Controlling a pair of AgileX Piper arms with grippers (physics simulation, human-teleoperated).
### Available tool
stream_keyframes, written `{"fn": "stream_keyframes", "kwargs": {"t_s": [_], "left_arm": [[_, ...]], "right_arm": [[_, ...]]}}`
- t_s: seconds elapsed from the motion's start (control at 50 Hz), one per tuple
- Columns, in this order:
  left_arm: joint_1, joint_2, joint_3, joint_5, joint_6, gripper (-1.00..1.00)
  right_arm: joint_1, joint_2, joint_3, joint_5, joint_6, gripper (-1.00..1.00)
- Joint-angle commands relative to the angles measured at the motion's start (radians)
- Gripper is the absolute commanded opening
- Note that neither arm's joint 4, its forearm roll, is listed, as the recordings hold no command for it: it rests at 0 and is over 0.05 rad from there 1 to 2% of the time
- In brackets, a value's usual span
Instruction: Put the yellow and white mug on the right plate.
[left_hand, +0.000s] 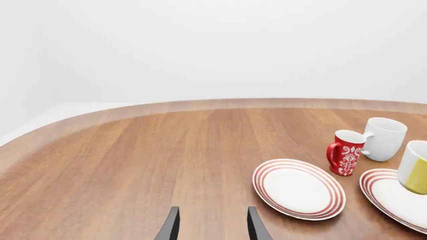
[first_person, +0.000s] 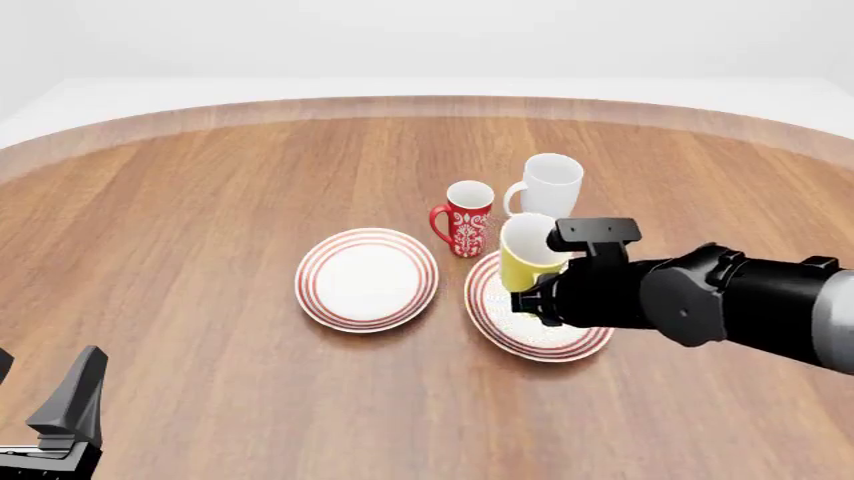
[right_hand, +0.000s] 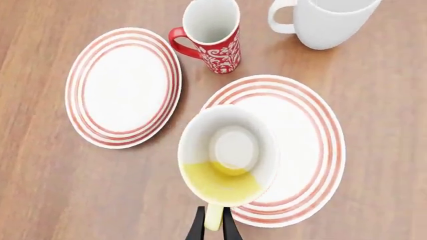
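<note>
The yellow and white mug (right_hand: 227, 160) hangs slightly tilted over the right plate (right_hand: 300, 130), with my right gripper (right_hand: 213, 227) shut on its yellow handle. In the front view the mug (first_person: 527, 250) sits at the plate's (first_person: 514, 330) far-left part, just ahead of the right gripper (first_person: 541, 300). I cannot tell whether its base touches the plate. The left wrist view catches the mug (left_hand: 417, 167) and plate (left_hand: 393, 197) at its edge. My left gripper (left_hand: 212, 226) is open and holds nothing, low at the near left (first_person: 40, 405).
An identical left plate (first_person: 367, 278) lies beside the right one. Just beyond the plates stand a red-and-white patterned mug (first_person: 467, 218) and a larger white mug (first_person: 550, 185). The wooden table's curved far edge (first_person: 427, 104) runs across the back.
</note>
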Motion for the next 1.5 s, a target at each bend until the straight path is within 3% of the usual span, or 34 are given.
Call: {"fn": "stream_keyframes", "kwargs": {"t_s": [0.02,0.52,1.26,1.28,1.5], "left_arm": [[0.000,0.000,0.000,0.000,0.000,1.00],[0.000,0.000,0.000,0.000,0.000,1.00],[0.000,0.000,0.000,0.000,0.000,1.00],[0.000,0.000,0.000,0.000,0.000,1.00],[0.000,0.000,0.000,0.000,0.000,1.00]], "right_arm": [[-0.040,0.013,0.010,-0.020,-0.047,-1.00],[-0.075,0.075,0.007,-0.062,-0.098,-1.00],[-0.068,0.165,0.009,-0.129,-0.078,-1.00],[-0.074,0.157,0.007,-0.122,-0.081,1.00],[-0.071,0.125,0.018,-0.104,-0.085,1.00]]}}
